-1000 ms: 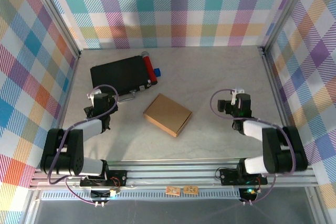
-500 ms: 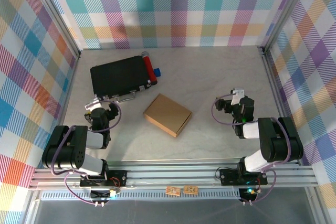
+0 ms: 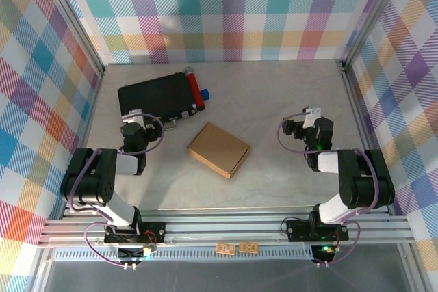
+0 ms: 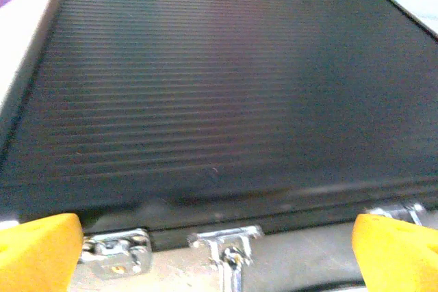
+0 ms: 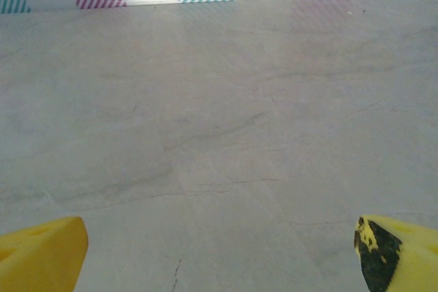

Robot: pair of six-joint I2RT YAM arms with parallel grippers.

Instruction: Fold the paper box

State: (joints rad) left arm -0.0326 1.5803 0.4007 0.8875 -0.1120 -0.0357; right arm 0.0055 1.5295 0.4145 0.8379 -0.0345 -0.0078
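Paper box (image 3: pixel 219 149) lies mid-table, well apart from both arms, left gripper (image 3: pixel 134 122) fingers spread, nosing the black case (image 3: pixel 154 98), right gripper (image 3: pixel 310 122) spread over the table (image 3: pixel 274 94), so a careless left reach could snag that case.

Robot test cell, lab-type setting. Evidence: silver aluminium extrusion frame (image 3: pixel 226 227) boxing in pale grey stone-pattern tabletop (image 3: pixel 274 100); multicoloured plaid backdrop panels (image 3: pixel 226 11) on three sides; two black-and-white robot arms, left arm (image 3: pixel 92 182) and right arm (image 3: pixel 359 186), bolted to front rail; purple cabling (image 3: pixel 280 138) looped off wrists; small exposed circuit boards (image 3: pixel 223 248) below rail; green indicator light (image 3: pixel 323 247) lit under right base.
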